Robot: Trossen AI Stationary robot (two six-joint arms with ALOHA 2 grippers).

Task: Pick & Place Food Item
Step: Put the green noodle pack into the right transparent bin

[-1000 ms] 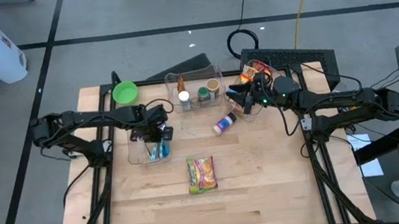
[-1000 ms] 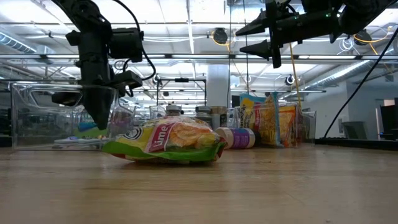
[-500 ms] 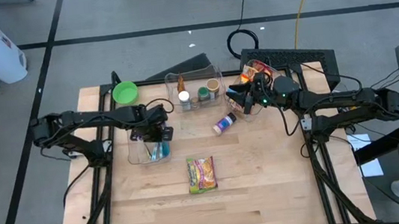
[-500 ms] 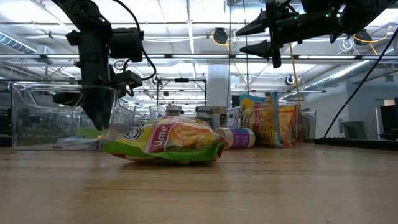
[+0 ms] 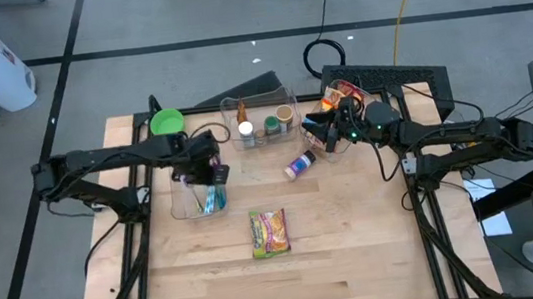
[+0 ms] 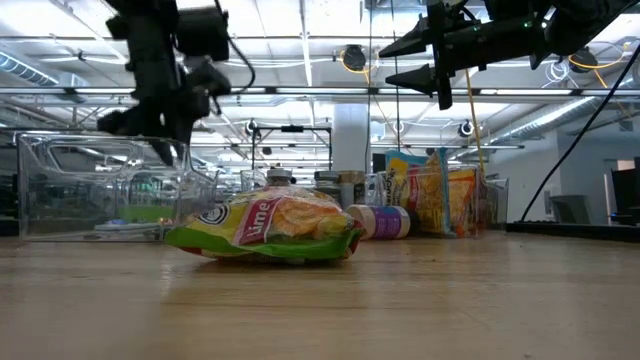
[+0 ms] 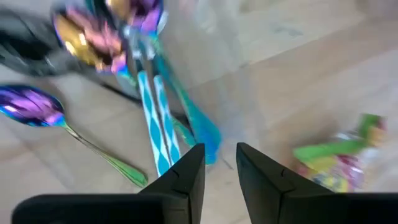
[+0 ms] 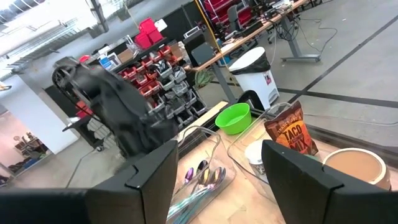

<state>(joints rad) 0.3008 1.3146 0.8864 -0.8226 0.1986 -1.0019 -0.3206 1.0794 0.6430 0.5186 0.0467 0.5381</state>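
Note:
The food item, a green-edged yellow and orange packet [image 5: 268,233], lies flat on the wooden table near its middle; it also shows in the low view [image 6: 265,228] and the left wrist view [image 7: 336,165]. My left gripper [image 5: 211,175] hangs above a clear bin [image 5: 183,207] at the table's left, pointing steeply down. Its fingers [image 7: 186,177] stand slightly apart with nothing between them. Blue-handled cutlery [image 7: 158,124] and iridescent spoons [image 7: 31,106] lie in that bin. My right gripper [image 5: 316,124] hovers high at the back, just right of the middle, level and open [image 8: 214,180], holding nothing.
A white and purple bottle [image 5: 299,165] lies on its side right of the middle. Behind it stand a clear bin with jars [image 5: 263,122], a green bowl [image 5: 167,123] and a bin of snack bags [image 5: 341,94]. The near half of the table [image 5: 360,260] is bare wood.
My left gripper has risen straight up out of the clear bin, most of it in the last half second; its fingertips now stand at about the bin's rim. The cutlery stays in the bin. The right arm has kept still.

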